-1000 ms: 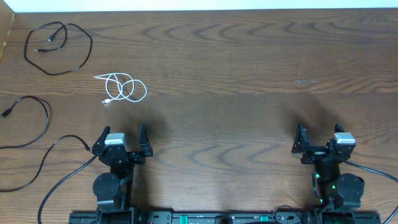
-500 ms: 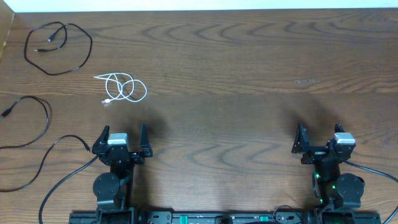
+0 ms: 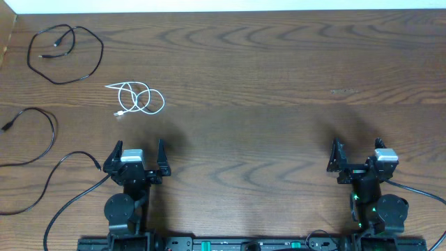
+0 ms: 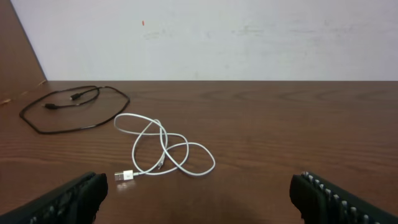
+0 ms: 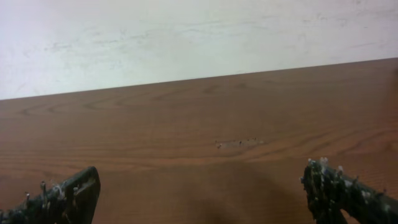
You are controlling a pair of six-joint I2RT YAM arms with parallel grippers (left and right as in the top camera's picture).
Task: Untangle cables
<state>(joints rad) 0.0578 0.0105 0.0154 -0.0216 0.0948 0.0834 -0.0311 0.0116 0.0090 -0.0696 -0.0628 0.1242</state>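
L end effector [image 3: 138, 144] and R end effector [image 3: 357, 143] are sitting at near edge of table [image 3: 279, 84], both with fingers spread, gripping nothing. The white cable [image 4: 163, 148] is lying looped toward far-left corner. Two black cables [image 3: 59, 43] are lying separately by left edge.

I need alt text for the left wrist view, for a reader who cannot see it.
A white cable lies in loose, overlapping loops on a brown wooden table, with a black cable looped farther back on the left. The open left gripper frames the bottom corners.
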